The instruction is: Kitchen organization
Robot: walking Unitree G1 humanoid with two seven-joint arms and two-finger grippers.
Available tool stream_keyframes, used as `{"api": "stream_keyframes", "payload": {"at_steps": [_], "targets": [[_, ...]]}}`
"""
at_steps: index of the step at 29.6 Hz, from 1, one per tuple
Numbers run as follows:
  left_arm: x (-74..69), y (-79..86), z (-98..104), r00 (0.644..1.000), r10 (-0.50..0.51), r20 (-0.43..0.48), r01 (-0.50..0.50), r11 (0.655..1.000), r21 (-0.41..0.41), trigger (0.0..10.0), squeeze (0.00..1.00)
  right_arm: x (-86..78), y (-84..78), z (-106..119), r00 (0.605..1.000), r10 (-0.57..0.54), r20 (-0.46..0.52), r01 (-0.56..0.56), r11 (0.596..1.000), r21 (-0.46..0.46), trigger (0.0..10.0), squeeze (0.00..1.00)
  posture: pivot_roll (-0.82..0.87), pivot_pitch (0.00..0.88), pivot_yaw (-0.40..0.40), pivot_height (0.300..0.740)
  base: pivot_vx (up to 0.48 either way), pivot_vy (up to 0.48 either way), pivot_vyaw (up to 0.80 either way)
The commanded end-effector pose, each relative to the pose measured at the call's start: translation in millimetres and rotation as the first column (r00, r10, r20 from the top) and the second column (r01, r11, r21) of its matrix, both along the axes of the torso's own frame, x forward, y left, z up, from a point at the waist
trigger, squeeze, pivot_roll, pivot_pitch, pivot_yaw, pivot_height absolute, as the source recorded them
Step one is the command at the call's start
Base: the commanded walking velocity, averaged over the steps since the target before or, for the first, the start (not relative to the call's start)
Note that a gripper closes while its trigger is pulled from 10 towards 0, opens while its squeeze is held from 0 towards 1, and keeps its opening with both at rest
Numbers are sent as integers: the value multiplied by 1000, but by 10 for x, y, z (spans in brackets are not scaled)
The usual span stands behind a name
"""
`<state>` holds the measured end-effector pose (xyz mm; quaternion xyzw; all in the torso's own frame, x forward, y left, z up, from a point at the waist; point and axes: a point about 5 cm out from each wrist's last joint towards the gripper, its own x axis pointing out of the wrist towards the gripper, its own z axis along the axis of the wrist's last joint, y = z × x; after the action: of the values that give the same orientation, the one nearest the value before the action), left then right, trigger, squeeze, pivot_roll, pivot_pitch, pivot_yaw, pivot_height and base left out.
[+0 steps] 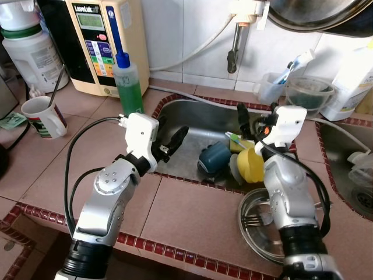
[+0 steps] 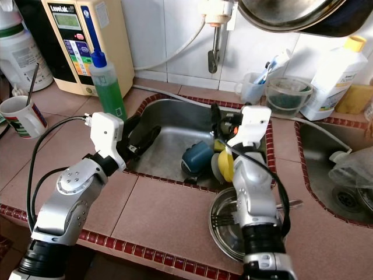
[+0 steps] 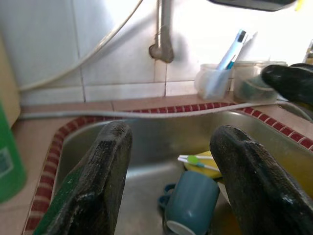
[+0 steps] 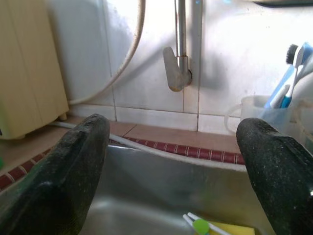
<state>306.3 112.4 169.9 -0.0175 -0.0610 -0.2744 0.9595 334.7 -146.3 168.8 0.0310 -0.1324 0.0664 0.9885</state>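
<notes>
Your left gripper (image 1: 172,143) hangs open over the sink's (image 1: 192,111) left edge, with bare steel floor below and behind it. Toward the right edge, a blue mug (image 1: 213,158) on its side, a yellow cup (image 1: 250,164) and a yellow sponge (image 3: 208,162) with a toothbrush (image 3: 198,160) crowd the basin. The green soap bottle (image 1: 128,84) stands at the back-left corner, and the tap (image 1: 234,44) hangs over the back edge
</notes>
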Motion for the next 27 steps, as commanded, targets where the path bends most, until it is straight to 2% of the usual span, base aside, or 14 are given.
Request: {"api": "stream_keyframes", "payload": {"at_steps": [1,7,19,23,27], "targets": [[11,46,-18,1000,18,-5,-18,1000,-6,10000,0,-40,11,105,998,-7,63,9,1000,-25,10000,0,-67,31,2,740,0,-431,0],[43,83,-4,999,33,3,-33,999,-13,10000,0,-136,10,209,989,-12,148,25,996,-86,10000,0,-65,22,1,740,0,-431,0],[56,86,14,999,29,15,-28,1000,-12,10000,0,-221,81,190,988,-3,157,19,995,-101,10000,0,-67,3,-2,740,0,-412,0],[58,70,18,1000,23,10,-23,999,-47,10000,0,-227,94,194,987,5,158,12,994,-106,10000,0,-67,0,-3,740,0,0,0],[69,74,3,999,38,-9,-38,998,-45,10000,0,-231,100,194,988,7,157,11,994,-109,10000,0,-66,0,-6,740,0,0,0]]}}
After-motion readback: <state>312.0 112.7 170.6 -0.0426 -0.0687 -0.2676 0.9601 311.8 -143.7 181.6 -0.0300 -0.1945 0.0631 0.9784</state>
